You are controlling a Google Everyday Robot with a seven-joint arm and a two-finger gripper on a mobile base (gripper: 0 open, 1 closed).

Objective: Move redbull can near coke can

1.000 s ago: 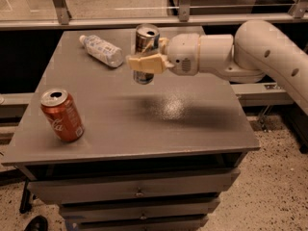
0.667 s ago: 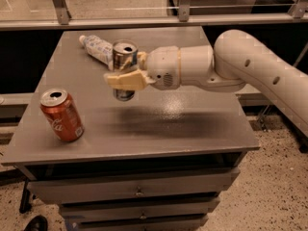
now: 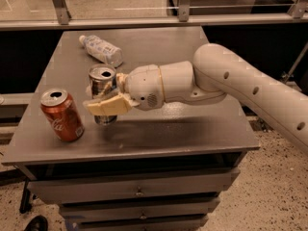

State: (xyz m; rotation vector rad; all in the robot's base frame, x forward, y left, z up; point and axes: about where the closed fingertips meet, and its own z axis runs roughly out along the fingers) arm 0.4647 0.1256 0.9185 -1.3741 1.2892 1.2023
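The slim silver-and-blue metal redbull can (image 3: 102,81) is pinched upright by the cream gripper (image 3: 107,106) just beside the red metal coke can (image 3: 61,115), apparently apart.

Dim warm light, pale glare on the table (image 3: 202,129), soft shadow lay under the gripper (image 3: 102,99) clasping the redbull can (image 3: 102,80) left of centre.

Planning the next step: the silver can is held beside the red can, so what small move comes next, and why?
Probably ease it straight down onto the table, ready to release. The gripper holds the silver can upright close beside the red can, with a small gap, so it is already near; whether its base touches the table I cannot tell.
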